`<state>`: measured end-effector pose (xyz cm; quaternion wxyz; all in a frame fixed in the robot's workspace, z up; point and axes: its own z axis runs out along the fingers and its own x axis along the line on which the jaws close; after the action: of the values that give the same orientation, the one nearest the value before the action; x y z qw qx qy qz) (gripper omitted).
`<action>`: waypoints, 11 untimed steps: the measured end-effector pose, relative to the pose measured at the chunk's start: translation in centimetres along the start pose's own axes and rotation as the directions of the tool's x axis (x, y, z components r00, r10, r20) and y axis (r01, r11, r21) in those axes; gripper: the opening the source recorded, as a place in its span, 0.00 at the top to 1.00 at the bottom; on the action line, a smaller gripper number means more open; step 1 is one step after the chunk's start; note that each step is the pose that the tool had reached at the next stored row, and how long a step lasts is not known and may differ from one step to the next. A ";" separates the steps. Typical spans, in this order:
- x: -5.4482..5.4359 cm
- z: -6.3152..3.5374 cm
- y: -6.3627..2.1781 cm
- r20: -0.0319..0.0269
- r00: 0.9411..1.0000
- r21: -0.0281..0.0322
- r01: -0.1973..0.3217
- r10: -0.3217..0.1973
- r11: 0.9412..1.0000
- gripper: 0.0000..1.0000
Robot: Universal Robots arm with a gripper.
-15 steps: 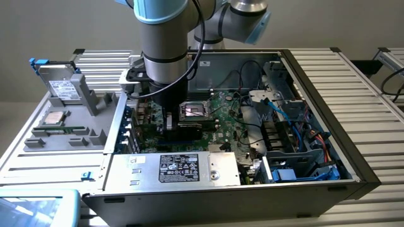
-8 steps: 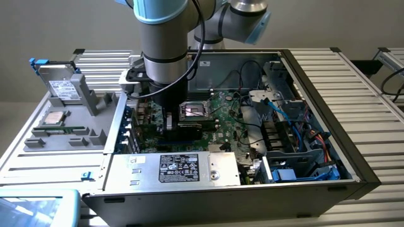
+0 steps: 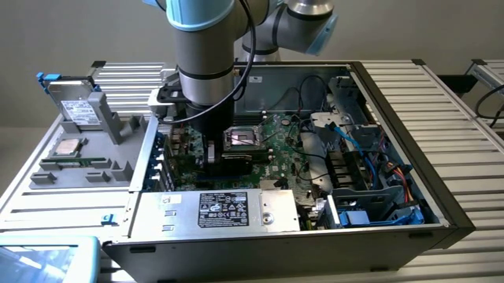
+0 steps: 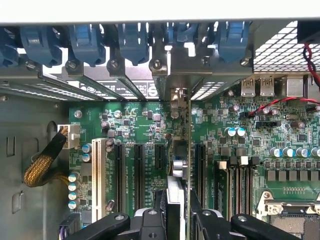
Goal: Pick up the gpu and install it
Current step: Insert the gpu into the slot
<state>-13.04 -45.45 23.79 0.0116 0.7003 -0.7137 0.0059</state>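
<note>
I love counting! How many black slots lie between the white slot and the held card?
3 black slots: one beside the white slot, one in the middle, one shorter nearest the gpu.

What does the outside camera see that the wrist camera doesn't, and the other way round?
Exterior view: the whole computer case, the grey tray beside it and the silver drive. Wrist view: blue slot latches, a white slot and the gpu edge-on in the gripper. Both: the green motherboard.
</note>
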 end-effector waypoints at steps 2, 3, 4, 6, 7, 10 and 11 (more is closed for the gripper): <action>0.0 0.00 0.00 0.000 1.000 0.000 0.000 0.000 1.000 0.72; 0.0 0.00 0.00 0.000 1.000 0.000 0.000 0.000 1.000 0.72; 0.0 0.00 0.01 0.000 1.000 0.000 0.001 -0.001 1.000 0.72; 0.0 0.00 0.02 0.000 1.000 0.000 0.003 -0.003 1.000 0.72; 0.0 0.01 0.03 0.000 1.000 0.000 0.003 -0.003 1.000 0.72; 0.0 0.00 0.06 0.000 1.000 0.000 0.005 -0.005 1.000 0.72; 0.0 0.00 0.10 0.000 1.000 0.000 0.007 -0.007 1.000 0.72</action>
<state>-13.14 -45.48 23.79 0.0116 0.7028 -0.7113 0.0060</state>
